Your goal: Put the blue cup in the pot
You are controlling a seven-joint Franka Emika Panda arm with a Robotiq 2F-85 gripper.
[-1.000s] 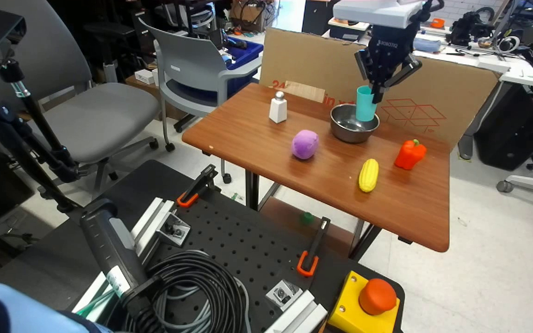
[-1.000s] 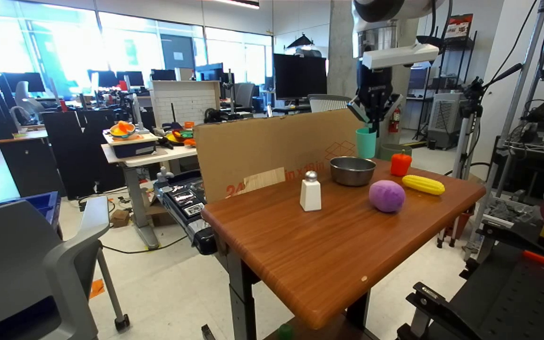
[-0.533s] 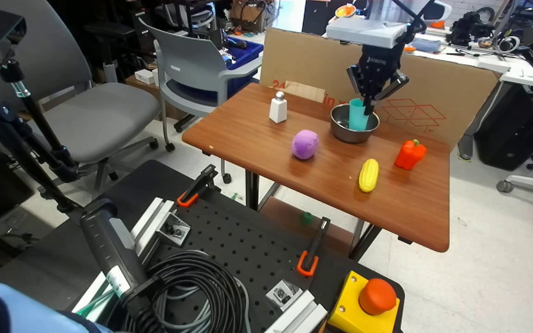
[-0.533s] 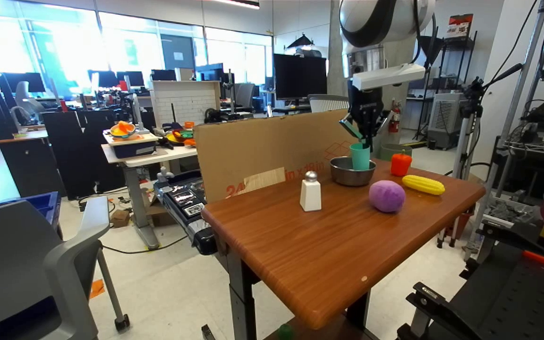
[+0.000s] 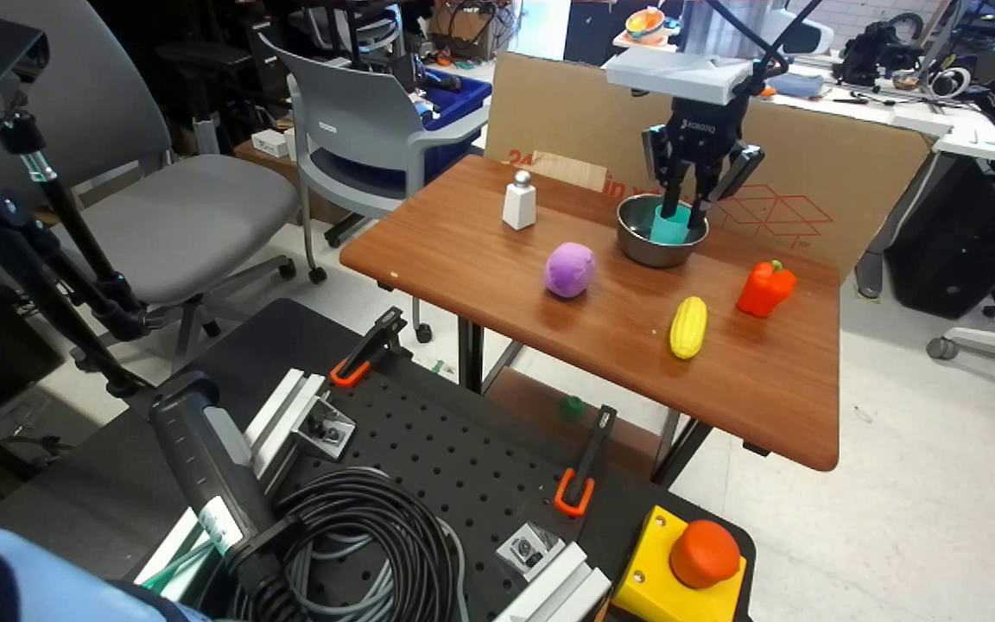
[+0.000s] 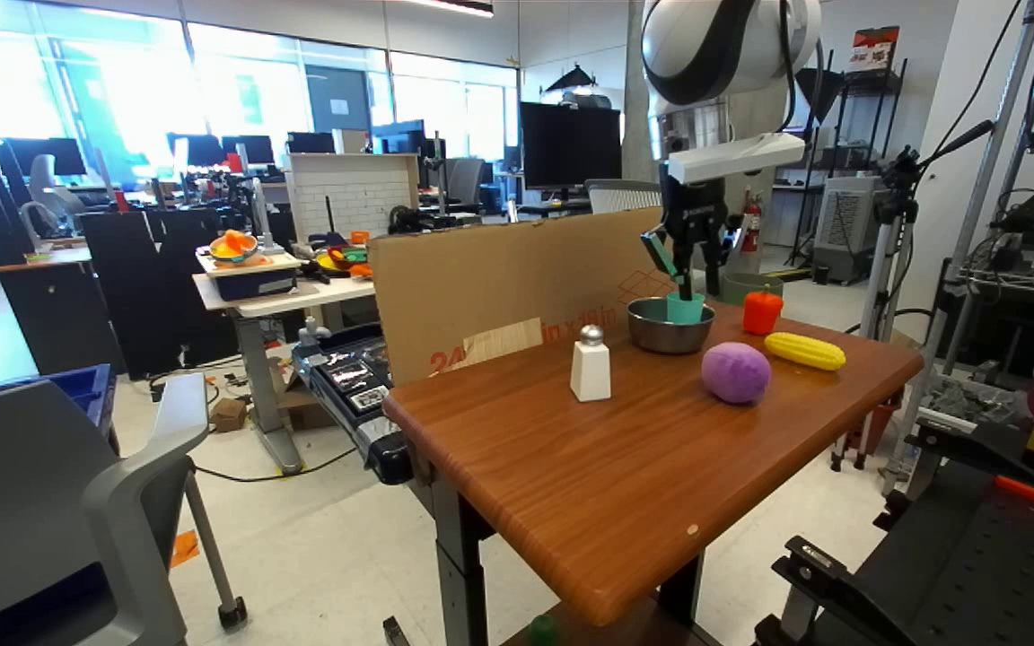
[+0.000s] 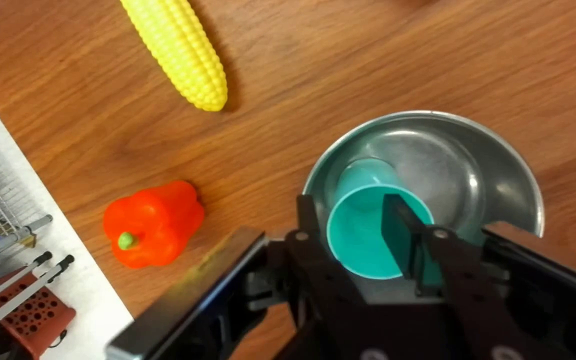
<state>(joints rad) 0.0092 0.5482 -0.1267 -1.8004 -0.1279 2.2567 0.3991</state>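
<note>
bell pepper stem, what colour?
Light yellowish green; the stem shows best in the wrist view.

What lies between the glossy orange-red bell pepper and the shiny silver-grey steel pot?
Just bare brown wood tabletop between the pepper and the pot, seen in the wrist view.

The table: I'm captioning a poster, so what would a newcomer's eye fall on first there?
Likely the cup, bright teal inside the pot, with the open pincer at its rim. Next, in an exterior view, the purple ball on the table, left of the yellow corn, and the red pepper to the corn's right.
</note>
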